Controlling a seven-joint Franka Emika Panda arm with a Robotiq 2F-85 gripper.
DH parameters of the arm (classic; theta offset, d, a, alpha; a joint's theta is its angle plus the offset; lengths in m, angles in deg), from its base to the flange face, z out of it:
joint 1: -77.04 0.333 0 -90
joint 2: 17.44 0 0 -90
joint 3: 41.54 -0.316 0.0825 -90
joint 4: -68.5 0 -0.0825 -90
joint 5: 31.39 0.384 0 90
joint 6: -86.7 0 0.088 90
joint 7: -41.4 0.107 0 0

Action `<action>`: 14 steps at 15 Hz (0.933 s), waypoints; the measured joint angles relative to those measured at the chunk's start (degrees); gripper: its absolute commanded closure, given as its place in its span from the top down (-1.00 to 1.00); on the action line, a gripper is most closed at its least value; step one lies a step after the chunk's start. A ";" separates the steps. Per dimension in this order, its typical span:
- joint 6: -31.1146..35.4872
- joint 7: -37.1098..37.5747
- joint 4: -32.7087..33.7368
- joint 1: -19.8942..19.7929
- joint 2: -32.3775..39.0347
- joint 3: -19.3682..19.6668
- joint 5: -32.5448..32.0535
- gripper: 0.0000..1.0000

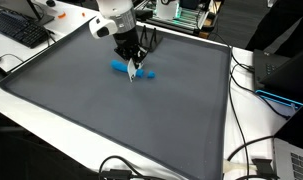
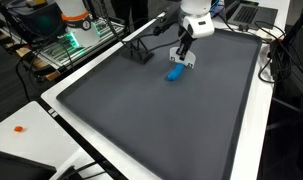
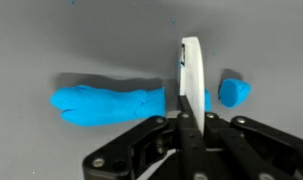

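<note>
A blue roll of dough [image 3: 101, 103] lies on the grey mat [image 1: 111, 120], with a small blue piece [image 3: 234, 91] apart from its right end in the wrist view. My gripper [image 3: 188, 118] is shut on a thin white blade [image 3: 192, 70], which stands upright across the roll between the long part and the small piece. In both exterior views the gripper [image 1: 134, 62] [image 2: 183, 55] points down over the blue dough [image 1: 121, 68] [image 2: 175, 73] near the mat's far side. The blade's lower edge shows below the fingers.
A dark grey rim frames the mat [image 2: 151, 120]. A keyboard [image 1: 19, 30] lies off one corner, with cables [image 1: 256, 85] and a laptop [image 1: 291, 155] along one side. A black stand [image 2: 136, 50] sits on the mat near the dough, beside electronics [image 2: 66, 45].
</note>
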 measured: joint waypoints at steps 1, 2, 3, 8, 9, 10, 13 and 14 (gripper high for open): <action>0.00 0.00 0.03 0.01 -0.04 0.00 0.00 -0.98; 0.00 0.00 0.07 0.00 -0.14 0.01 0.00 -0.98; -0.03 0.00 0.12 0.00 -0.33 0.06 -0.10 -0.98; -0.71 0.03 0.61 -0.01 -1.85 0.96 -0.91 -0.98; -1.02 0.04 0.70 -0.02 -2.22 1.22 -1.11 -0.98; -1.23 0.04 0.71 -0.02 -2.58 1.51 -1.34 -0.98; -1.51 0.07 0.72 -0.15 -3.18 2.38 -2.01 -0.98; -1.54 0.07 0.72 -0.27 -3.23 2.58 -2.20 -0.98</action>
